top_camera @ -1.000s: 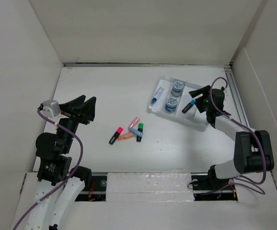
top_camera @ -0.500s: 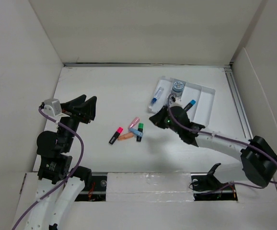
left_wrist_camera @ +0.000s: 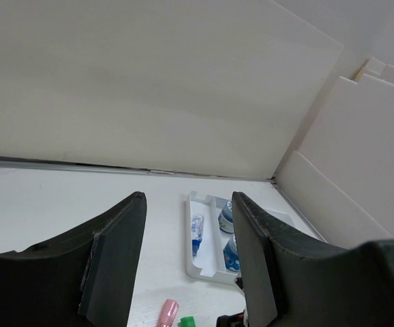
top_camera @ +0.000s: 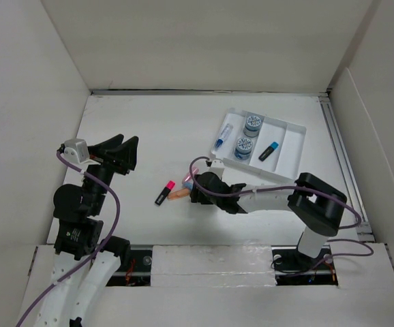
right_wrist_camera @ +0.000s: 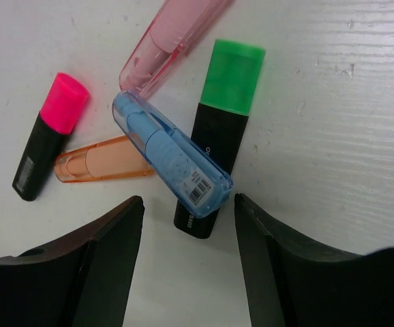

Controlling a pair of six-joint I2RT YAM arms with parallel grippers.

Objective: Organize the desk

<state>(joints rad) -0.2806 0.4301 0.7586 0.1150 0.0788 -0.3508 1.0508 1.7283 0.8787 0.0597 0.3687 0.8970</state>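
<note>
Directly beneath the released right hand (right_wrist_camera: 188,201), a blue pen (right_wrist_camera: 173,158) crosses the green marker (right_wrist_camera: 228,116).

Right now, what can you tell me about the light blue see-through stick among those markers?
The light blue stick is a short, rounded tube of translucent plastic with a paler core and a barcode label near one end. It lies slanted on the desk, resting across the green-capped black marker, its other end by the tip of the pink stick. Nothing grips it.
</note>
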